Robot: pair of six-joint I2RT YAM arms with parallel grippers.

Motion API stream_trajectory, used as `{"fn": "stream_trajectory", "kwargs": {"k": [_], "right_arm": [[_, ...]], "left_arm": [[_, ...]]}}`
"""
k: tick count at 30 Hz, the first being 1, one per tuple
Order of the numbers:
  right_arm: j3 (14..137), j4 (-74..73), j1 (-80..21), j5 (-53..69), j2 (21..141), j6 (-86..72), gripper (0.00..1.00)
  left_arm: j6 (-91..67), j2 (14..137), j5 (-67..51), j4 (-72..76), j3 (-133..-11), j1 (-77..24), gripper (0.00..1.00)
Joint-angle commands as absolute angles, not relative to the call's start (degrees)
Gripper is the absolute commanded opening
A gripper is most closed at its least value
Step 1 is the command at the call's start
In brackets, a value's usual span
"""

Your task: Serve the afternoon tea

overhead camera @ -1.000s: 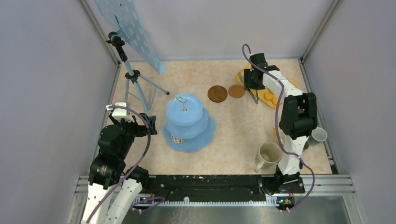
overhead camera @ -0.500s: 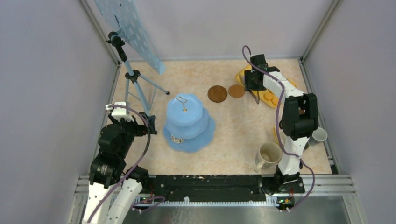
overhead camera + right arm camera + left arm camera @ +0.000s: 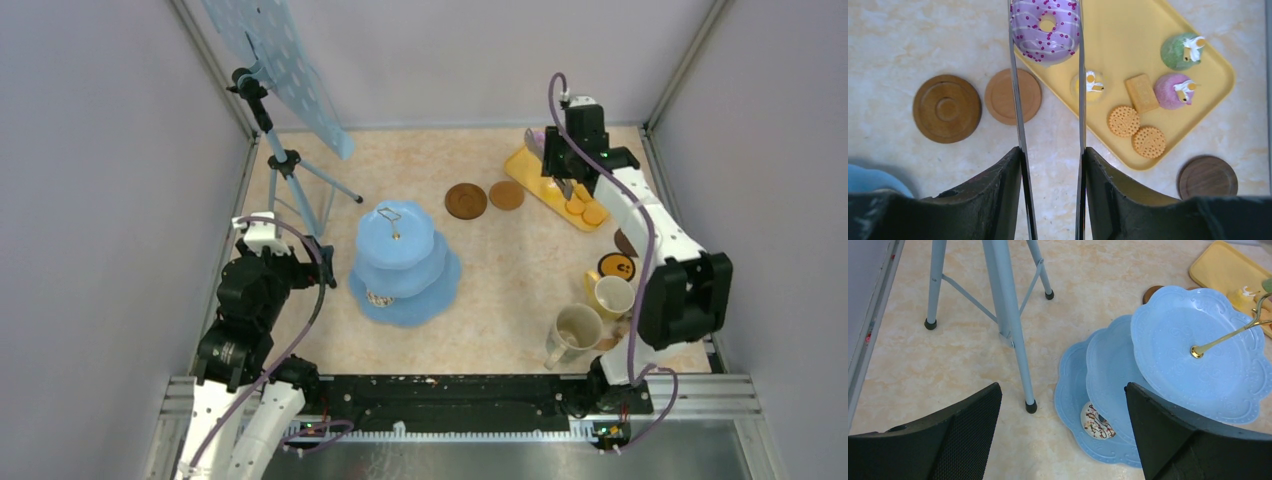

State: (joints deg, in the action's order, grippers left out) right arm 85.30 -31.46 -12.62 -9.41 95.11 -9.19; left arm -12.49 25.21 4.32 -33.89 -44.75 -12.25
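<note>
Now the left gripper [image 3: 1062, 395] hangs, fingers wide apart, beside the blue tiered stand [image 3: 405, 265], one iced donut [image 3: 1096, 421] on its lowest plate. The right gripper [image 3: 1050, 155] squeezes the metal tongs [image 3: 1018, 100] around a purple donut [image 3: 1045, 27] over the yellow tray [image 3: 1128, 45]. I think it must next travel leftward, past two coasters [image 3: 947, 108], avoiding the stand's gold handle [image 3: 1228, 335].

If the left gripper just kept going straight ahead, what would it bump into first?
Most likely the bottom plate of the blue cake stand, straight ahead of the open left gripper. The tripod foot sits just beside that line and might get clipped; depth is hard to judge.
</note>
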Motion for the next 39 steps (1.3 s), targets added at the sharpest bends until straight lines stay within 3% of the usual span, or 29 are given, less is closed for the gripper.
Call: {"fn": "stream_trajectory", "kwargs": {"k": [1, 9, 17, 26, 39], "right_arm": [[79.5, -28.4, -12.5, -8.1, 83.0, -10.9, 0.43], [60.4, -31.6, -14.8, 3.9, 62.3, -16.0, 0.40], [48.9, -38.3, -31.0, 0.8, 52.7, -24.2, 0.40], [46.3, -37.5, -51.5, -8.1, 54.9, -31.0, 0.40], [52.4, -33.1, -62.5, -11.4, 63.3, -31.3, 0.40]], "left_arm": [[-13.0, 26.1, 4.2, -32.8, -45.9, -11.3, 0.99], [-13.3, 26.9, 3.9, -33.1, -46.2, -9.9, 0.99], [-13.4, 28.1, 3.5, -33.4, -46.4, -9.4, 0.99], [-13.1, 28.4, 2.7, -34.0, -47.0, -9.3, 0.99], [-13.1, 27.8, 2.7, -34.1, -47.0, -9.2, 0.99]]}}
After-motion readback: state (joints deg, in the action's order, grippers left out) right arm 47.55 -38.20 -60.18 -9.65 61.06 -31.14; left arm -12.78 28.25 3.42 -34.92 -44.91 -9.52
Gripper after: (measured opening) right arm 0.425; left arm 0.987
